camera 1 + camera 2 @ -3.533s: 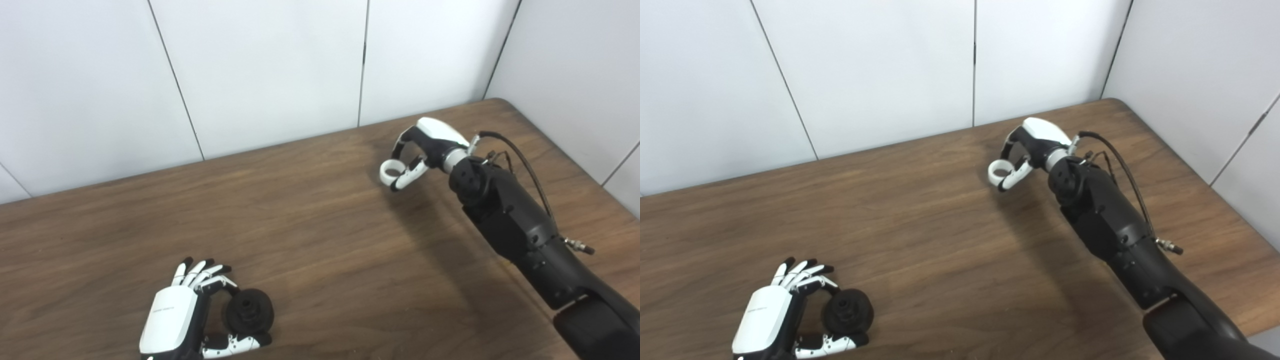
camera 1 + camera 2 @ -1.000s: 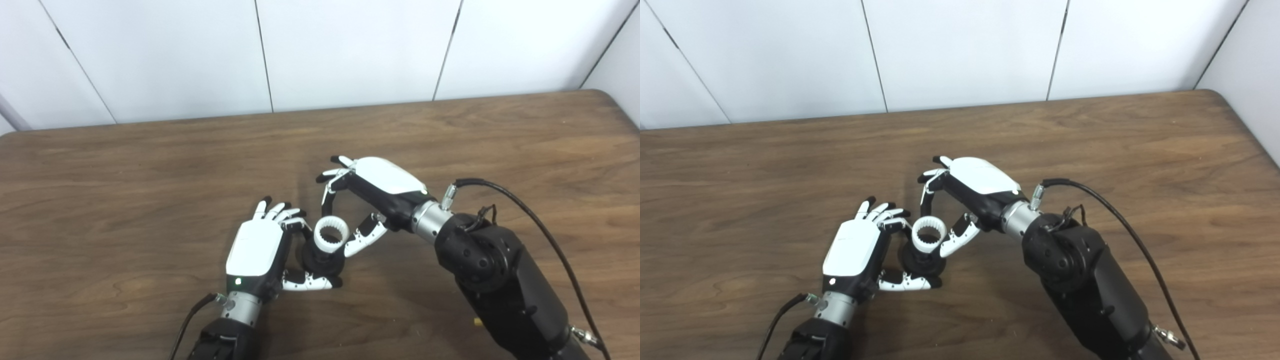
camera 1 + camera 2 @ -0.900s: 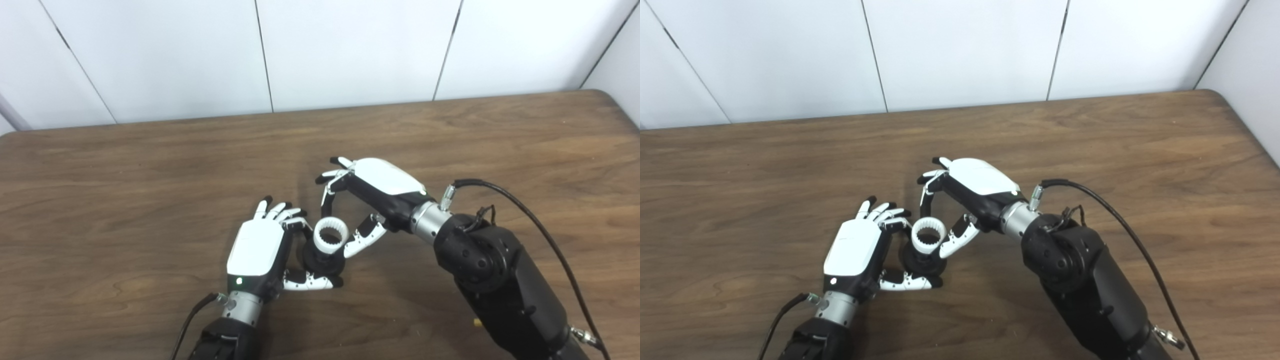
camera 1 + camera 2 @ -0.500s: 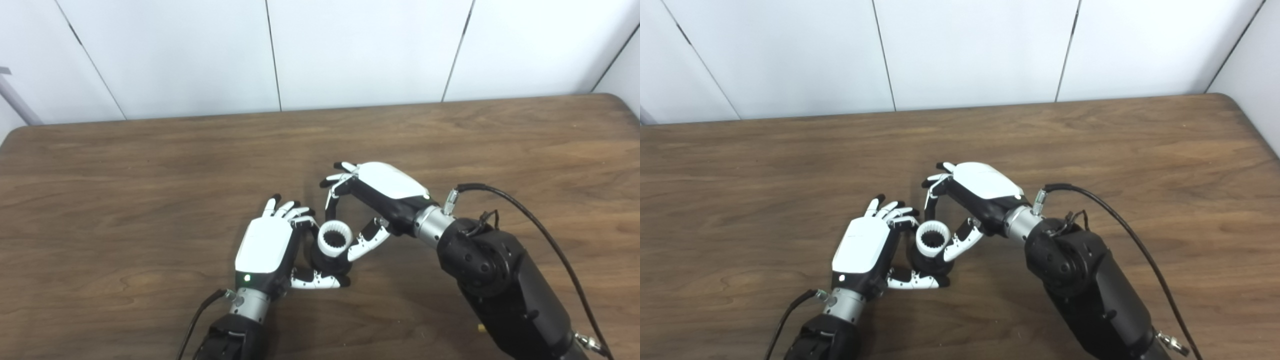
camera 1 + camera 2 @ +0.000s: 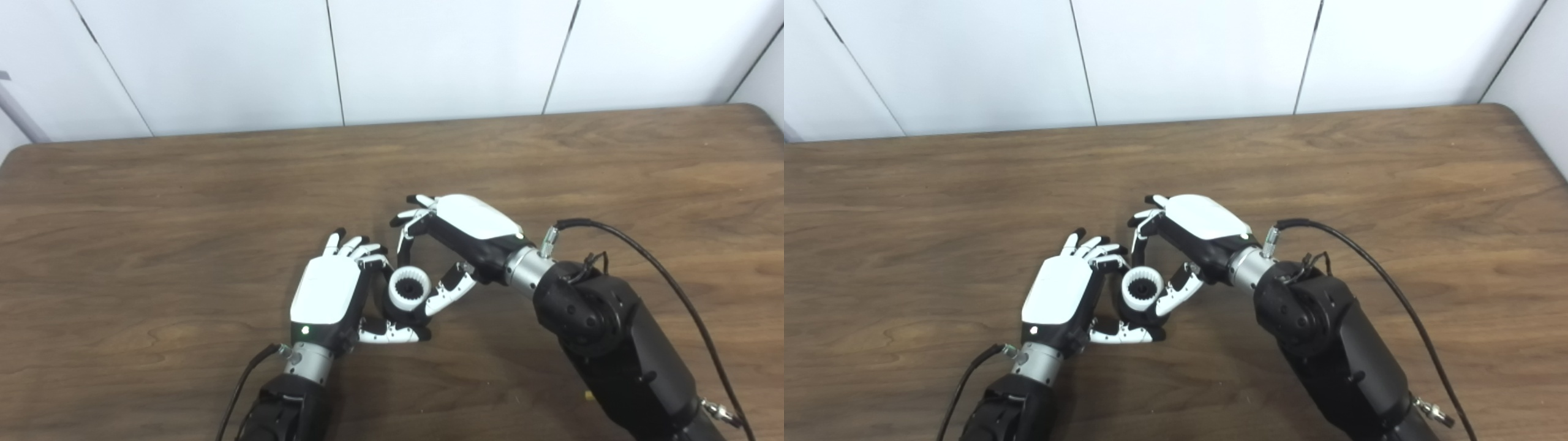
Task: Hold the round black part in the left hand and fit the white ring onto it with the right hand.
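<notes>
The round black part [image 5: 401, 313] is held just above the wooden table [image 5: 153, 214] by my left hand [image 5: 331, 294], thumb against its near side and fingers on its far-left side. The toothed white ring [image 5: 410, 289] sits on top of the black part and hides most of it. My right hand [image 5: 465, 231] reaches in from the right. Its thumb [image 5: 450, 293] presses the ring's right side, and a finger [image 5: 1138, 240] curls down toward the ring's far side. Both hands touch at the ring.
A black cable [image 5: 661, 269] loops off the right forearm over the table. Another thin cable [image 5: 239, 392] hangs by the left wrist. White wall panels [image 5: 429, 55] stand right behind the table's far edge. The table's rounded right corner [image 5: 1513, 113] is close to the side wall.
Since 3.5 s ago the right hand brought the ring from the far right to the left hand's black part. In the last second the ring sank lower onto it. The view also shifted.
</notes>
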You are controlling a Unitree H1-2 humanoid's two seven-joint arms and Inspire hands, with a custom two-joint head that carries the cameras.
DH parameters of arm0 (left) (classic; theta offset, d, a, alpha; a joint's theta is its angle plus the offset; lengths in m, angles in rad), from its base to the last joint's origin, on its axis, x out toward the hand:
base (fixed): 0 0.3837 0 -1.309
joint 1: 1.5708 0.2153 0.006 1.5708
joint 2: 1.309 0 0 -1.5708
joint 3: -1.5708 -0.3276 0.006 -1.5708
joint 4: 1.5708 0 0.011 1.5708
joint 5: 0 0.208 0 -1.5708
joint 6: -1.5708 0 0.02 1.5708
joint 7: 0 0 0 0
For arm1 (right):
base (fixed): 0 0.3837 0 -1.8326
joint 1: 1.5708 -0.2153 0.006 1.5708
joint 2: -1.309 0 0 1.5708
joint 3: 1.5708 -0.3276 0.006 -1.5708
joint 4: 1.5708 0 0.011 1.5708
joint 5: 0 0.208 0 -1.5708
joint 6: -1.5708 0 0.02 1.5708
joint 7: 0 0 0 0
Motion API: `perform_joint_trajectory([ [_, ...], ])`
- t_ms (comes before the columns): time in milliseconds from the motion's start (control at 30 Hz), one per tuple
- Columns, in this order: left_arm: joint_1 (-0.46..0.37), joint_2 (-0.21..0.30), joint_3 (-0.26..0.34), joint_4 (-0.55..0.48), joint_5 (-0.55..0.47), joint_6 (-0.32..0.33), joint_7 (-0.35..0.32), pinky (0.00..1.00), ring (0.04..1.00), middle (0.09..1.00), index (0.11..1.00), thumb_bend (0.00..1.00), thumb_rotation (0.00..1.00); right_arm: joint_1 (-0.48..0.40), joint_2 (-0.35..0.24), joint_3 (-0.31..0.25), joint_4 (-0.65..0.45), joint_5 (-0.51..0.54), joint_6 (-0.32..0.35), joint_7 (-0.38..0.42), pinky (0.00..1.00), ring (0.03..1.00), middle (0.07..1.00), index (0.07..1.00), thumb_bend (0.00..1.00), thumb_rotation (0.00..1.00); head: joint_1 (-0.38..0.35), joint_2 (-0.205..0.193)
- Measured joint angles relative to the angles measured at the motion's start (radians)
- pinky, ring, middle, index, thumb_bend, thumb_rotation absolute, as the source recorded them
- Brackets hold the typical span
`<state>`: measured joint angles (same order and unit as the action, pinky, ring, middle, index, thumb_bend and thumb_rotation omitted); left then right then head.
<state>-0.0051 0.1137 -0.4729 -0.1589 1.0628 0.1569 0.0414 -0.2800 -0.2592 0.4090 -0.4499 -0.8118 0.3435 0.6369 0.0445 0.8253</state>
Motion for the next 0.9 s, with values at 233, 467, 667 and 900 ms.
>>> perform_joint_trajectory([
  [233,0.0,0.0,-0.001,0.0,0.0,0.0,0.0,1.0,0.885,0.791,0.483,0.52,0.05,0.003,0.0,0.001,0.0,0.0,-0.004,-0.008,1.0,0.994,0.858,0.484,0.52,0.14,0.0,0.0],
  [467,0.0,0.0,-0.001,0.0,0.0,0.0,-0.001,1.0,0.887,0.79,0.483,0.52,0.05,0.003,-0.001,0.001,0.002,0.0,-0.007,-0.008,1.0,0.998,0.86,0.485,0.52,0.14,-0.002,0.003],
  [667,0.0,0.0,-0.001,0.0,0.0,0.0,-0.001,1.0,0.889,0.792,0.483,0.52,0.05,0.003,-0.001,0.001,0.003,0.0,-0.007,-0.008,1.0,1.0,0.863,0.485,0.52,0.14,-0.002,0.003],
  [900,0.0,0.0,-0.001,0.0,0.0,0.0,-0.001,1.0,0.884,0.789,0.483,0.52,0.05,0.004,-0.001,0.0,0.009,0.002,-0.006,-0.008,1.0,1.0,0.864,0.485,0.52,0.13,-0.006,0.005],
])
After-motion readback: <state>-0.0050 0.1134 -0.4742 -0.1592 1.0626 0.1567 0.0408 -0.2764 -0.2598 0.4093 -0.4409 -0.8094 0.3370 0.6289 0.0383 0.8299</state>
